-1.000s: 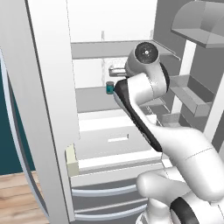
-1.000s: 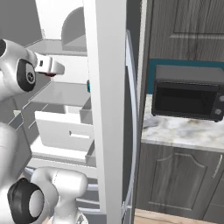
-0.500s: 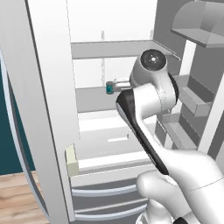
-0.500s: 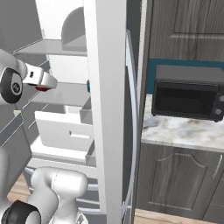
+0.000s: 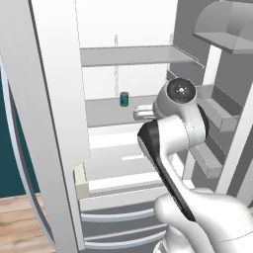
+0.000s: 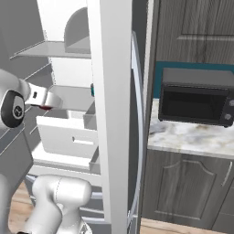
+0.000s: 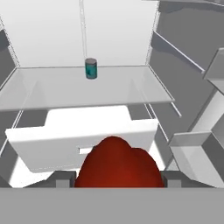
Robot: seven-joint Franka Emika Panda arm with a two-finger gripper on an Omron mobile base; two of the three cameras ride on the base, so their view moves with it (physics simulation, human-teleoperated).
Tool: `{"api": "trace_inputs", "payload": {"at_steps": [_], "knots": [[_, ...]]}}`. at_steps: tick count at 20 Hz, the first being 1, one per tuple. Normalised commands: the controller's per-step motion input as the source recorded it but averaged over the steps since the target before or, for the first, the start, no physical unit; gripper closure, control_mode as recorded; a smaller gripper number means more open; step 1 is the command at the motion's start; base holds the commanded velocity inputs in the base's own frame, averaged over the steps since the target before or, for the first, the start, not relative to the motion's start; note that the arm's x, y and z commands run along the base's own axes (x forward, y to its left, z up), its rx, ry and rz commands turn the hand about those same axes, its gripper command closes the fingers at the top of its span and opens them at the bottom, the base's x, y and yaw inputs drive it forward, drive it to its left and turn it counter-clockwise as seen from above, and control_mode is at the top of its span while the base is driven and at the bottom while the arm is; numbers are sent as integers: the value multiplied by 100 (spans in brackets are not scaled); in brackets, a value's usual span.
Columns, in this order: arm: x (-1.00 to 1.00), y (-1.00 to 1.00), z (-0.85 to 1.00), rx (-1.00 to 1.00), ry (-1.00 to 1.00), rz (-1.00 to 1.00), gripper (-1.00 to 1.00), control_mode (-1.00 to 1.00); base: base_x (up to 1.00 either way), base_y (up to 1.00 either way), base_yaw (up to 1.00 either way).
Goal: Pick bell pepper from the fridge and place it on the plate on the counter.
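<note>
Pinching the bell pepper [image 7: 117,162] in front of the white drawer [image 7: 83,141], the gripper [image 6: 45,106] could knock it loose against the fridge [image 6: 112,114] door on the swing out

1. The fridge [image 5: 59,123] stands open, with grey shelves [image 7: 87,89] inside.
2. The middle shelf carries a small teal can [image 7: 91,68], upright, near the back wall and left of centre in the hand view.
3. Below that shelf sits a white drawer [image 7: 83,140], pulled forward.
4. Beside the fridge, the marbled counter [image 6: 192,139] carries a dark microwave [image 6: 197,97] against the wall.
</note>
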Motion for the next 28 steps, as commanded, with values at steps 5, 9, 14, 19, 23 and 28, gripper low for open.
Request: {"api": "trace_inputs", "payload": {"at_steps": [5, 9, 14, 19, 23, 28], "knots": [[-7, -30, -1, 2, 8, 0, 100, -100, 0, 0, 0], [-9, -19, 0, 1, 3, 0, 100, -100, 0, 0, 0], [-11, -11, 0, 0, 0, 0, 100, -100, 0, 0, 0], [-16, -7, 0, 0, 0, 0, 100, -100, 0, 0, 0], [-5, 0, 0, 0, 0, 0, 100, 100, -22, 0, 0], [0, 0, 0, 0, 0, 0, 100, 100, -40, 0, 0]]}}
